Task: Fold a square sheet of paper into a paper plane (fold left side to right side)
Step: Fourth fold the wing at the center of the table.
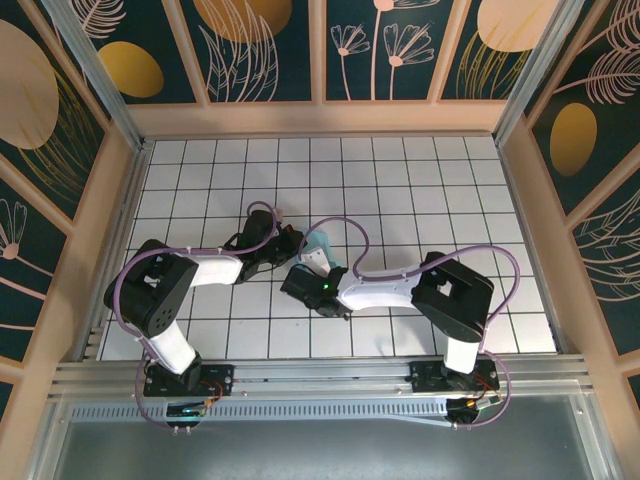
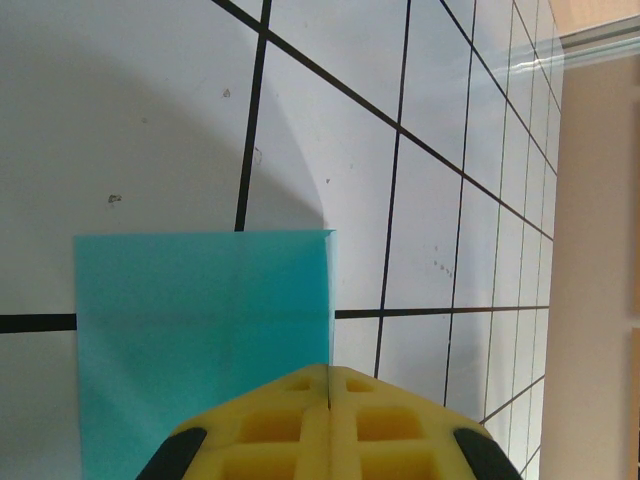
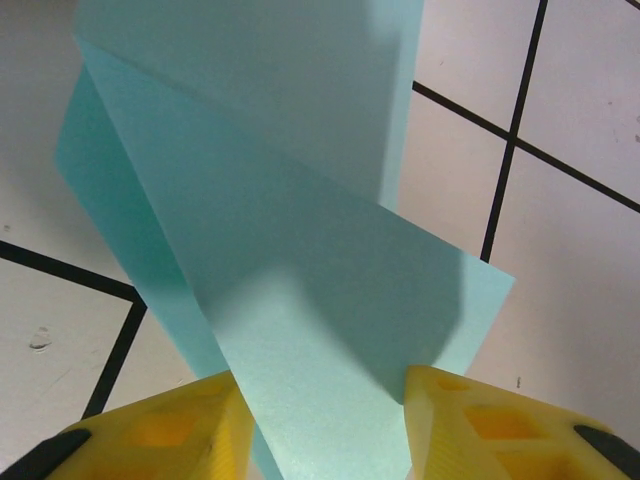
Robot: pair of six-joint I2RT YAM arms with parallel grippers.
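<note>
- Just ahead of the left gripper [image 2: 328,385], the square sheet of paper [image 2: 200,330] lies flat on the gridded table [image 2: 450,180]. This gripper's fingers are pressed together over the sheet's near edge.
- Right gripper [image 3: 318,395]: fingers apart, with a raised, creased flap of the sheet between them.

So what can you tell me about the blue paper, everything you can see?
The blue paper is thin, plain turquoise and unmarked. It is already folded, with creased layers overlapping. Part lies flat on the white gridded table; one flap slants up between the parted yellow fingers of the right gripper. The shut left gripper sits over one edge, seemingly pressing it down.
</note>
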